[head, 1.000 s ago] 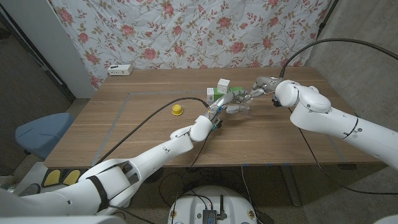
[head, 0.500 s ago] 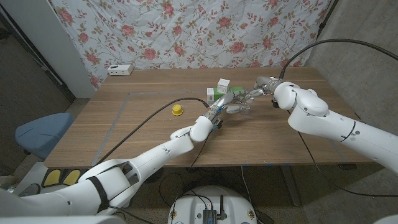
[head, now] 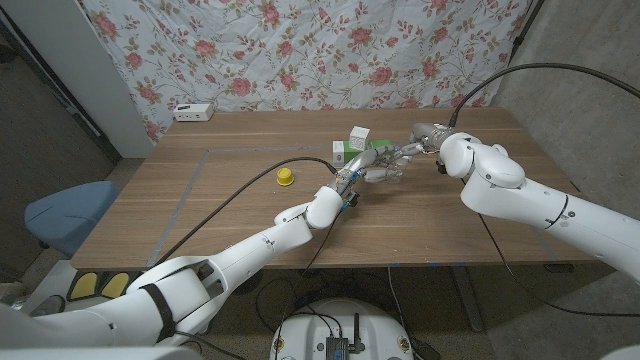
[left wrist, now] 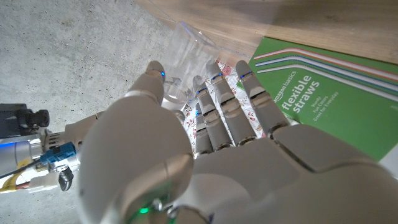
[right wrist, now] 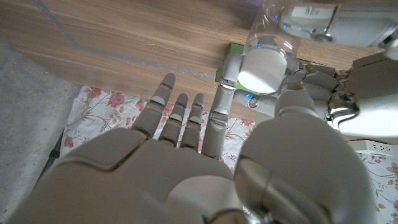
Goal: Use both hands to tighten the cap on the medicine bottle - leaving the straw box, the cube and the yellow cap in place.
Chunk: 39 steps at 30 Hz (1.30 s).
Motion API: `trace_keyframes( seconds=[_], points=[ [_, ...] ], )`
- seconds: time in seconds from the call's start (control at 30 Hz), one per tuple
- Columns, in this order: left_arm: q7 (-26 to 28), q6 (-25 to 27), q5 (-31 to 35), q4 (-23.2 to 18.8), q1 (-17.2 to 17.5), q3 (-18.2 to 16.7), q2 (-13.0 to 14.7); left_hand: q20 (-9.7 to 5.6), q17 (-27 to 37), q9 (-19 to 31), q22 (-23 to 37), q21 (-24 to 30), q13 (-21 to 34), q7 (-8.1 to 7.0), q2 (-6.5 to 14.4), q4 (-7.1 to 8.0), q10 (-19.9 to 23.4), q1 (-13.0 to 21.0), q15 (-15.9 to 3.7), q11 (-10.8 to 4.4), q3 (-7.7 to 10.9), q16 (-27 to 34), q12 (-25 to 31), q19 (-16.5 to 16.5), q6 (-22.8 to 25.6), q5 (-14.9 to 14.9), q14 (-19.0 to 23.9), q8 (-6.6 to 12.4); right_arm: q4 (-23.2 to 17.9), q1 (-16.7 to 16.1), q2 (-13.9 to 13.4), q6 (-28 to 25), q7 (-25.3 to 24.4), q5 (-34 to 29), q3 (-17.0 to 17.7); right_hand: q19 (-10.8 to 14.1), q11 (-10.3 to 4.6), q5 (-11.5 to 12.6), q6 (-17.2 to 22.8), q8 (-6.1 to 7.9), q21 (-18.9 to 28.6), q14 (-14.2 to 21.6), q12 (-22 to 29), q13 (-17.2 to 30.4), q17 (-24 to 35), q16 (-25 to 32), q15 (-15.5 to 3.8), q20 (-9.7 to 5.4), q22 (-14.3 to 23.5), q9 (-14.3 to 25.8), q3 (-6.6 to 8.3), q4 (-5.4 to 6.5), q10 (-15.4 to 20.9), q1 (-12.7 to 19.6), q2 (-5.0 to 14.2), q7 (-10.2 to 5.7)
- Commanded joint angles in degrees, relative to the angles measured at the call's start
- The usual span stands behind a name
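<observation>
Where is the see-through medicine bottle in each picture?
Head view: the medicine bottle is near the table's far middle, between the two hands.
Left wrist view: it is the clear tube past the left hand's fingers.
Right wrist view: its white cap faces the camera, above the right hand.
Shared landmark: the green straw box, right beside the bottle.

both arms outstretched to mid-table, left hand (head: 352, 178) and right hand (head: 403, 152) close together, fingers (left wrist: 219, 93) extended
</observation>
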Motion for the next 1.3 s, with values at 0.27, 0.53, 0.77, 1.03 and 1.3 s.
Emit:
trace_keyframes(
  seconds=[0.27, 0.53, 0.77, 1.03, 1.3],
  points=[
    [0.55, 0.3, 0.1, -0.19, 0.35, 0.13, -0.12, -0.21, 0.24, 0.07, 0.14, 0.29, 0.23, -0.28, 0.48, -0.11, 1.29, -0.07, -3.88, -1.33, 0.6, 0.02, 0.39, -0.17, 0.59, 0.42, 0.55, 0.33, -0.92, -0.99, -0.75, -0.35, -1.16, 0.54, 0.54, -0.03, 1.51, -0.67, 3.18, -1.93, -0.3, 0.43, -0.87, 0.09, 0.28, -0.23, 0.87, -0.06, 0.15, -0.94, -2.58, 1.82, 0.36, -6.42, -1.77, -3.92],
    [0.81, 0.63, 0.47, -1.16, 0.81, 0.11, 0.24, -0.22, 0.25, 0.07, 0.14, 0.28, 0.23, -0.3, 0.51, -0.08, 1.39, -0.14, -3.96, -1.38, 0.71, 0.02, 0.43, -0.19, 0.57, 0.42, 0.56, 0.3, -2.19, -1.71, -1.57, -0.66, -1.26, 1.1, 1.07, -0.77, 3.1, -0.85, 0.66, -3.68, -0.54, 0.01, -1.53, 0.12, 0.3, -0.73, 1.64, 0.1, 0.17, -1.03, -3.76, 2.73, -0.41, -9.47, -2.44, -3.33],
    [0.79, 1.0, 0.56, -1.95, 1.22, 0.0, 0.56, -0.38, 0.23, 0.07, 0.15, 0.19, 0.23, -0.65, 0.43, -0.18, 1.52, -0.07, -4.24, -1.49, 0.86, -0.07, 0.48, -0.47, 0.47, 0.42, 0.34, 0.24, -3.22, -1.62, -2.27, -1.55, -0.58, 1.23, 0.95, -1.68, 4.71, -0.81, -3.61, -5.8, -0.7, -0.9, -2.22, 0.17, 0.28, -1.39, 2.52, 0.49, 0.17, -0.66, -4.37, 3.01, -1.95, -11.14, -2.58, -2.85],
    [0.71, 0.69, 0.57, -2.01, 1.31, -0.03, 0.64, -0.72, 0.24, 0.08, 0.15, 0.2, 0.23, -0.63, 0.44, -0.18, 1.51, -0.09, -4.25, -1.45, 1.0, -0.07, 0.46, -0.54, 0.83, 0.43, 0.26, 0.37, -3.87, -1.03, -3.14, -1.67, 0.59, 1.27, 0.51, -2.91, 5.53, -0.78, -10.13, -8.07, -0.8, -1.89, -2.83, 0.24, 0.19, -1.98, 3.1, 1.13, 0.16, 0.8, -4.83, 2.88, -4.47, -12.36, -2.62, -2.31],
    [0.76, 0.46, 0.72, -2.12, 1.38, -0.11, 0.79, -0.77, 0.24, 0.08, 0.15, 0.19, 0.23, -0.56, 0.45, -0.18, 1.46, -0.11, -4.11, -1.45, 1.11, -0.03, 0.44, -0.63, 0.98, 0.42, 0.31, 0.39, -4.57, -0.59, -4.68, -0.17, 2.89, 2.41, 1.08, -4.62, 5.96, -1.03, -16.1, -10.0, -0.96, -4.11, -3.25, 0.31, 0.16, -2.66, 4.26, 1.94, 0.13, 2.08, -5.29, 2.67, -8.02, -13.44, -2.72, -1.77]
  ],
)
